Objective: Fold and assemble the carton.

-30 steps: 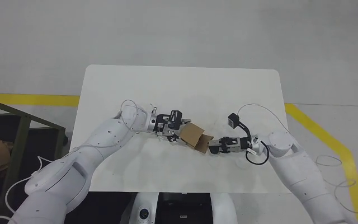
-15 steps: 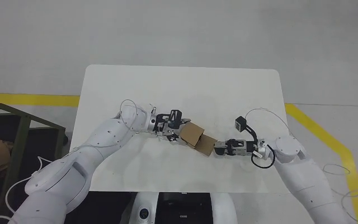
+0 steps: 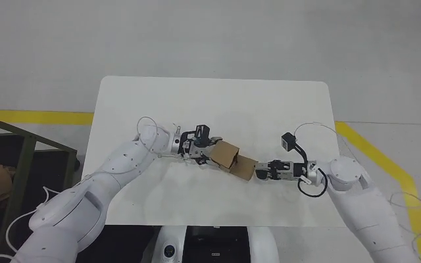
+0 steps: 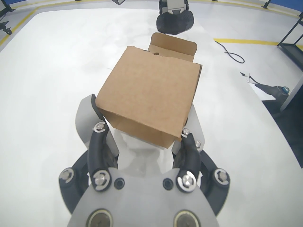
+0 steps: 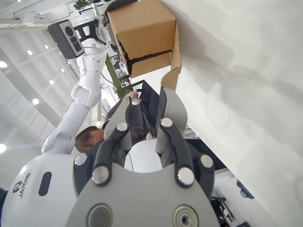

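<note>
My left tool (image 4: 143, 106) clamps the carton's (image 4: 151, 83) near end above the table (image 3: 263, 105); my right tool (image 5: 145, 98) is released, one fingertip at its open flap.

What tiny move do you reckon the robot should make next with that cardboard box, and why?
Probably the right gripper should nudge forward and press the loose flap in against the carton. That flap sticks out from the carton's end toward the right gripper's open jaws. The left gripper has its jaws clamped on the carton's other end, which should steady it.
</note>
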Action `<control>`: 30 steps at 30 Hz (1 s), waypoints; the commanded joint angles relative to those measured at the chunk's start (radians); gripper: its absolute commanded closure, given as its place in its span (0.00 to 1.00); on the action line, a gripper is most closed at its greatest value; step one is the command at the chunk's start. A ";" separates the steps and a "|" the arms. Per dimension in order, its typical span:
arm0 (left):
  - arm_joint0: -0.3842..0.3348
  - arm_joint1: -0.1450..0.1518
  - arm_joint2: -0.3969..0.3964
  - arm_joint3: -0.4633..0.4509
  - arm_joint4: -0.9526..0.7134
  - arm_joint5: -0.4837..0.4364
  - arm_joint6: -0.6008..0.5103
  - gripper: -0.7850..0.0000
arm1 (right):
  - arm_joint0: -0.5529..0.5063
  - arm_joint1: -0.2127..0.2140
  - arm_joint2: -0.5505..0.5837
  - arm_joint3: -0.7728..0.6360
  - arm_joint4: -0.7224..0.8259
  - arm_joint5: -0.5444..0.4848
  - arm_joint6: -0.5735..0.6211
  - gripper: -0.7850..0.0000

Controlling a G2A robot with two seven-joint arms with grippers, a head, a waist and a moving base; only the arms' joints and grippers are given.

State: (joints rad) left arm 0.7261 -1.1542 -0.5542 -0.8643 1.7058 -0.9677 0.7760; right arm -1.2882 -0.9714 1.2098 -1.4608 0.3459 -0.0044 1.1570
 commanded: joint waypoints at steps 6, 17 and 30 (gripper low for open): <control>0.008 0.010 -0.023 0.002 -0.023 -0.005 -0.005 0.55 | -0.032 0.014 0.052 -0.022 -0.028 0.015 -0.027 0.70; 0.029 0.022 -0.052 -0.012 -0.121 -0.045 -0.011 0.53 | 0.011 0.001 -0.022 0.019 -0.024 0.019 -0.005 0.73; 0.028 0.025 -0.015 -0.055 -0.148 -0.045 -0.088 0.55 | 0.133 -0.038 -0.154 0.099 -0.012 -0.038 0.001 0.75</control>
State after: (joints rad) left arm 0.7544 -1.1299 -0.5718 -0.9168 1.5580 -1.0123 0.6916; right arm -1.1598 -1.0086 1.0592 -1.3664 0.3348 -0.0419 1.1578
